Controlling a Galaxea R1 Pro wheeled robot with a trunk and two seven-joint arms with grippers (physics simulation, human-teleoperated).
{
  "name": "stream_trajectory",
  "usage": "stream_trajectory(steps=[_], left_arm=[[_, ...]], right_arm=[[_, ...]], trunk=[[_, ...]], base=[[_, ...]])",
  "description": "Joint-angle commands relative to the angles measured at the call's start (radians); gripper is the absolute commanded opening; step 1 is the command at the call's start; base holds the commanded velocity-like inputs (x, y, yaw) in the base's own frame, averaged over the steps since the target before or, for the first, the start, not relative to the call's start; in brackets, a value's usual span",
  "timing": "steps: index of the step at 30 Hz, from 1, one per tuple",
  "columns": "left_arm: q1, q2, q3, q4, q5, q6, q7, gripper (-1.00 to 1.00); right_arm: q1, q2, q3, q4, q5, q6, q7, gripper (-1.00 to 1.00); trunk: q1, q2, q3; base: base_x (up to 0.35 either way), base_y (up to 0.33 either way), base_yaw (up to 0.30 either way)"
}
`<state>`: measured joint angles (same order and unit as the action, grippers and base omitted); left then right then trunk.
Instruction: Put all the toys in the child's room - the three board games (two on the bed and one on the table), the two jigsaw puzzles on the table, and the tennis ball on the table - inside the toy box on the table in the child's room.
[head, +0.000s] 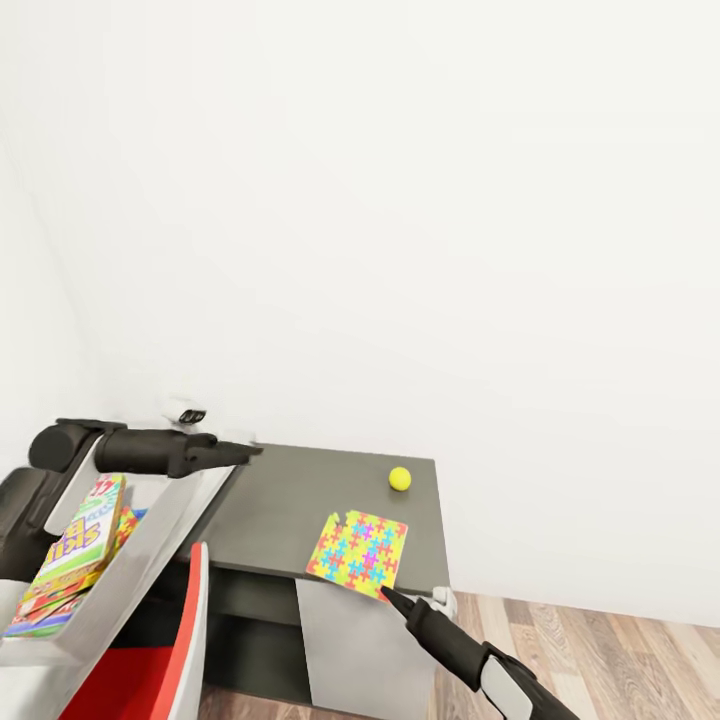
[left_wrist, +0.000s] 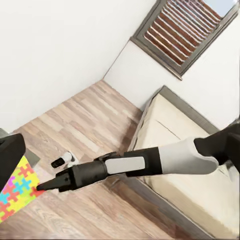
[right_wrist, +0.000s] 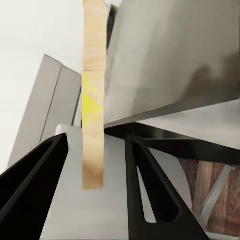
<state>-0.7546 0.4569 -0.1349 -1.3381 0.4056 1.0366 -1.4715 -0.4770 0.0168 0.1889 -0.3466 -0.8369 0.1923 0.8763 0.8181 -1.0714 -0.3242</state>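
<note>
A white wall (head: 400, 200) filled the upper frame of the head view. Below it, the dark grey table (head: 290, 500) spread across the lower centre. At lower left the translucent grey toy box (head: 150, 545) tilted steeply, carrying the Skip-Bo board game (head: 80, 535) with other colourful boxes beneath it. The left tool (head: 235, 452) reached over the box's upper rim; whether it was open or closed could not be told. At lower centre, one jigsaw puzzle (head: 360, 552) lay near the table's front edge, its near corner at the tip of the right tool (head: 390, 598), whose fingers stood either side of the puzzle's edge in the right wrist view, open and not yet gripping it. The tennis ball (head: 400, 479) sat beyond the puzzle, near the table's far right corner.
</note>
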Motion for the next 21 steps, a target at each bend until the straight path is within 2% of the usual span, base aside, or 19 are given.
stream_trajectory(steps=[1, 3, 5, 6, 7, 8, 11, 18, 21], left_arm=[[0.029, 0.001, -0.001, 0.015, 0.002, 0.011, -0.013, 1.00], [0.103, 0.000, 0.016, 0.035, 0.000, 0.011, -0.058, 1.00], [0.151, 0.000, 0.041, 0.040, -0.001, 0.011, -0.098, 1.00], [0.160, 0.000, 0.048, 0.040, -0.001, 0.011, -0.099, 1.00], [0.174, 0.001, 0.067, 0.037, 0.000, 0.011, -0.099, 1.00], [0.199, 0.003, 0.156, 0.025, -0.001, 0.011, -0.099, 1.00], [0.208, 0.004, 0.189, 0.023, -0.004, 0.011, -0.099, 1.00], [0.217, 0.005, 0.200, 0.022, -0.009, 0.011, -0.099, 1.00], [0.217, 0.005, 0.202, 0.022, -0.010, 0.011, -0.099, 1.00]], right_arm=[[0.000, -0.001, 0.003, 0.000, -0.010, 0.008, 0.008, -1.00], [0.001, -0.002, 0.003, 0.000, -0.010, 0.007, 0.018, -1.00], [0.002, -0.003, 0.003, -0.001, -0.010, 0.006, 0.021, -1.00], [0.002, -0.003, 0.003, -0.001, -0.010, 0.007, 0.022, -1.00], [0.002, -0.003, 0.003, -0.001, -0.010, 0.007, 0.023, -1.00], [0.003, -0.003, 0.003, -0.001, -0.010, 0.007, 0.023, -1.00], [0.005, -0.003, 0.003, -0.002, -0.010, 0.006, 0.024, -1.00], [0.006, -0.003, 0.001, -0.002, -0.009, 0.007, 0.024, -1.00], [0.006, -0.011, 0.001, -0.002, -0.010, 0.010, 0.022, -1.00]], trunk=[[-0.004, 0.006, 0.002], [-0.012, 0.020, 0.008], [-0.019, 0.034, 0.015], [-0.023, 0.041, 0.018], [-0.027, 0.048, 0.021], [-0.031, 0.055, 0.024], [-0.042, 0.076, 0.033], [-0.069, 0.125, 0.055], [-0.081, 0.146, 0.065]], base=[[0.000, 0.000, 0.000], [0.000, 0.000, 0.000], [0.000, 0.000, 0.000], [0.000, 0.000, 0.000], [0.000, 0.000, 0.000], [0.000, 0.000, 0.000], [0.000, 0.000, 0.000], [0.000, 0.000, 0.000], [0.000, 0.000, 0.000]])
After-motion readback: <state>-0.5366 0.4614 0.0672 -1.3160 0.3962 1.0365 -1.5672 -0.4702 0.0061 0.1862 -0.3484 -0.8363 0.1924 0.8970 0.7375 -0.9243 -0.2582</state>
